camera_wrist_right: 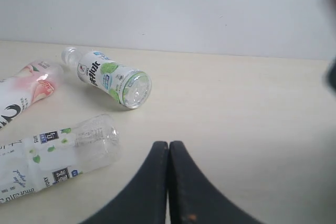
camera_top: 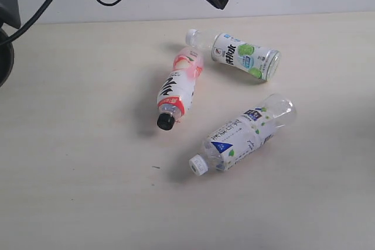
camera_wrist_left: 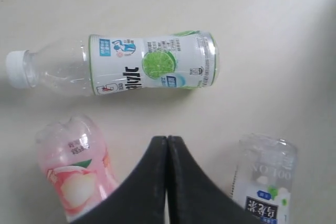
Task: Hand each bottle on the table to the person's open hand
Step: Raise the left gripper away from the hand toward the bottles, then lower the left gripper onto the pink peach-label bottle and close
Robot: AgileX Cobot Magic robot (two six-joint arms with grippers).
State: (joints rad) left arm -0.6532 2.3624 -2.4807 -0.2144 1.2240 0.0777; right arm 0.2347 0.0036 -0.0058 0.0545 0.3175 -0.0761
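- Exterior: on the table (camera_top: 76,144) lie the pink bottle (camera_top: 179,86) centre, lime bottle (camera_top: 243,55) far right, and blue-label bottle (camera_top: 243,136) nearest.
- Left wrist: left fingers (camera_wrist_left: 149,182) pressed together, empty, over the bottles; descending shut would likely knock one rolling.
- Right wrist: right fingers (camera_wrist_right: 152,182) pressed together, empty.

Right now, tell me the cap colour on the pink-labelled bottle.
Black cap; the exterior view shows it best.

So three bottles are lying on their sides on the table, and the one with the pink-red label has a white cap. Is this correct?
Not quite. The pink-red labelled bottle has a black cap, as the exterior view shows; white caps are on the lime-label bottle and the blue-label bottle. All three do lie on their sides on the table.
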